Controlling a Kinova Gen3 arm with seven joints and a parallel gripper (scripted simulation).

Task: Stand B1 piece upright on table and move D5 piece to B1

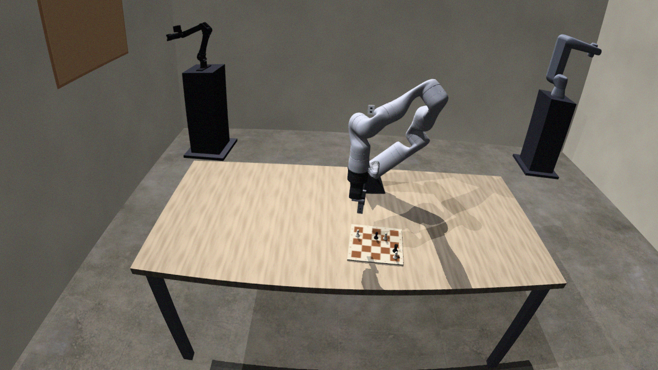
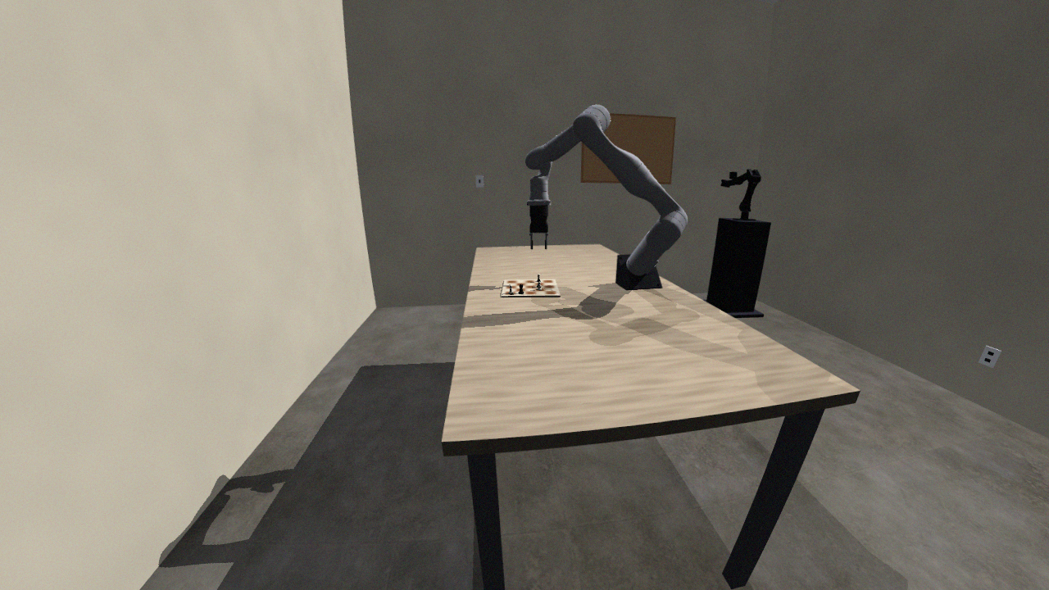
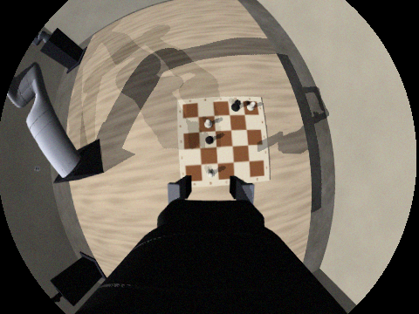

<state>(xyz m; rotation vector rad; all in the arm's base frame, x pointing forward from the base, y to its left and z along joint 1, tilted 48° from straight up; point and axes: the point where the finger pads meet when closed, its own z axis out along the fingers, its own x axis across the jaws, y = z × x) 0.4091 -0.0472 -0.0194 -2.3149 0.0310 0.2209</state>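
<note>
The board [image 1: 349,255] [image 2: 529,295] [image 3: 267,166] lies on the table; its edge labels are too small to read. A lone white piece [image 1: 357,233] [image 3: 210,172] stands near the back left corner in the top view. A black piece [image 1: 376,236] [image 3: 209,139] and a white piece [image 1: 385,236] [image 3: 209,123] stand side by side further right. Another black piece [image 1: 395,248] [image 2: 520,288] [image 3: 236,105] and white piece [image 1: 396,255] [image 2: 510,290] [image 3: 251,105] stand at the right edge. All look upright. My gripper [image 2: 538,246] [image 3: 210,183] is open and empty, high above the table.
The arm's black base [image 1: 375,185] [image 2: 638,273] [image 3: 89,163] stands on the table behind the board. The table's front edge [image 1: 322,290] runs beyond the board's front side. Two other arms stand on black pedestals [image 1: 205,110] [image 1: 553,133] away from the table.
</note>
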